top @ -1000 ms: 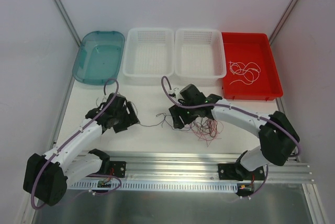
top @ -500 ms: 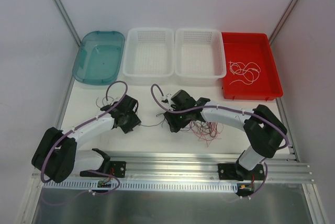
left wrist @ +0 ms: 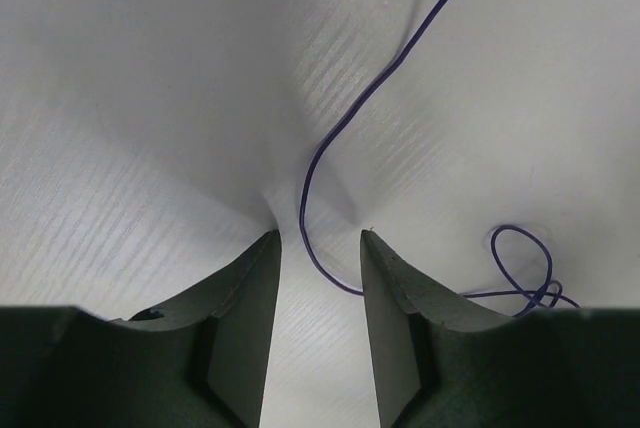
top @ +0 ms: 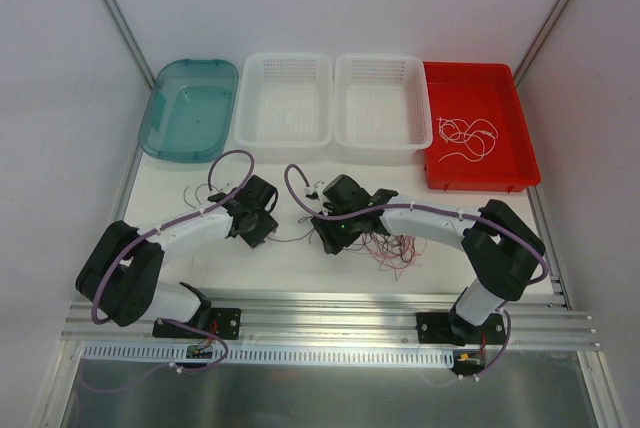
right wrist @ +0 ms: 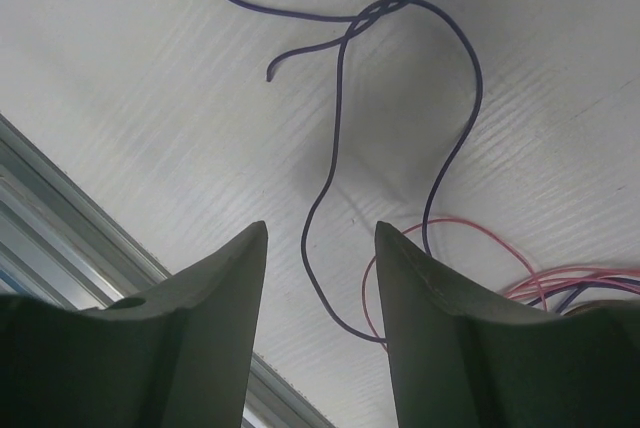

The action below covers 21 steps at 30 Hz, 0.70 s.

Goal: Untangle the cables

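Cables: a dark strand [top: 292, 239] lies slack on the white worktop [top: 290, 273] between my two pincers. Its long axis runs roughly left-right in the top view, with one end at each pincer.

Left pincer [left wrist: 320, 238]: fingers apart, clamped on nothing. A dark strand sits right in the gap at the tips. From there it runs away from me in one long, gentle curve to the upper right of the wrist view. Its near end hooks under the finger on the right of that view. A small loop [left wrist: 520, 258] lies just beside that finger.

Right pincer [right wrist: 320, 233]: fingers apart too, nothing gripped. A dark strand snakes through the gap and points away from the tips to a crossing [right wrist: 372, 10] with other dark strands. Its near end bends under the finger on the right of the view. Pink strand [right wrist: 430, 223] loops beside the same finger.

Red/pink bundle [top: 395, 246] lies on the worktop just right of the right pincer, on the near side of my right forearm. White cables [top: 465, 136] lie curled in the red tray [top: 495, 88], well apart from both pincers.
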{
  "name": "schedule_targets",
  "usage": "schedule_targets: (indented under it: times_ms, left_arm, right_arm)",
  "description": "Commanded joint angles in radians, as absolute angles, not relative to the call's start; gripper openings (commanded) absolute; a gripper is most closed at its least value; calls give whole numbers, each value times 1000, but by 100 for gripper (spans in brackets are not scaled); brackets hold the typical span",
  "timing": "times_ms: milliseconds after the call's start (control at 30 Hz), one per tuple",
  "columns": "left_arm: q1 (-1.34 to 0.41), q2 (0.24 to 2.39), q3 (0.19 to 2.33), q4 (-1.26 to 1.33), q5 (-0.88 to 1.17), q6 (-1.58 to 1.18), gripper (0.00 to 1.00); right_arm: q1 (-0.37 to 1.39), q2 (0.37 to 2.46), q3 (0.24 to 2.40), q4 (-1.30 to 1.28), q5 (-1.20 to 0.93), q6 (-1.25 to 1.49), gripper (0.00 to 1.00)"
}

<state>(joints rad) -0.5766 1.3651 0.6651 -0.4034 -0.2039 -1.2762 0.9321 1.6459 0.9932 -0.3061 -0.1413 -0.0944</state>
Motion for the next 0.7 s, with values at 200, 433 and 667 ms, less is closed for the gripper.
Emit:
schedule_targets:
  times_ms: [200,433,667]
  left_arm:
    - [-586,1442,653,-426,-256,-1350,17]
    - [-584,1485,663,-445,-258,-1330,0]
    - [-583,1456,710,-491,-333,-1233,0]
  right_arm:
    - [948,1643,1002,-256,-143,-92,45]
    - [948,1649,997,-253,-160,-95,37]
    - [948,1631,996,-284,-155,-107,12]
